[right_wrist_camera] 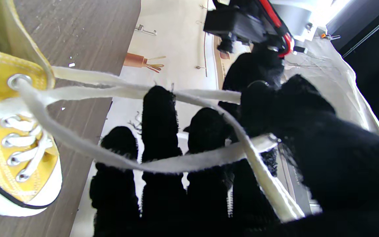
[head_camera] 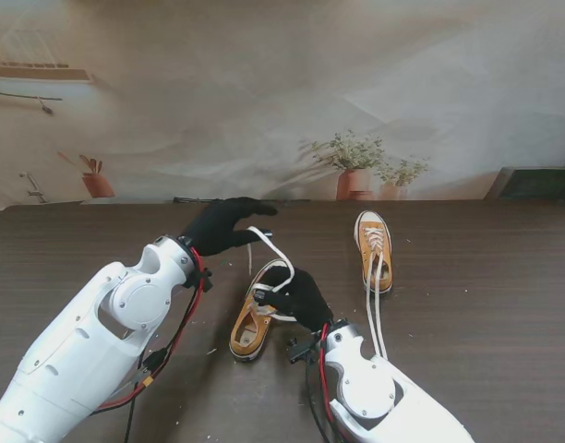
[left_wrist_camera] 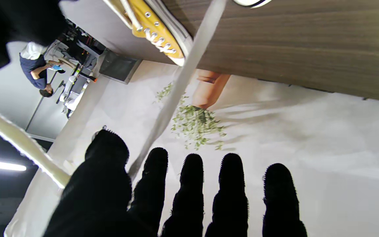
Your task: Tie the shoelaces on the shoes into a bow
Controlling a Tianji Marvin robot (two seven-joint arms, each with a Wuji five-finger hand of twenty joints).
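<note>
Stand view: black-gloved left hand (head_camera: pixel 225 224) part open near white flat shoelace (head_camera: pixel 271 247) of the nearer yellow canvas sneaker (head_camera: pixel 253 323) on the dark wooden table (head_camera: pixel 486 295). Right wrist view: black-gloved right hand (right_wrist_camera: pixel 229 158), fingers extended, lace crossing them, thumb pinching it.

Lace (left_wrist_camera: pixel 179 82) betw. robot hand (left_wrist_camera: pixel 189 197) fingers

Near shoe (head_camera: pixel 255 323) partly behind right hand (head_camera: pixel 301 297)

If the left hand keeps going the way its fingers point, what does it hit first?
Probably nothing close. The left hand points right and away, past the lace. The far shoe lies roughly that way, though slightly nearer to me, so it may miss it; depth is unclear.
</note>
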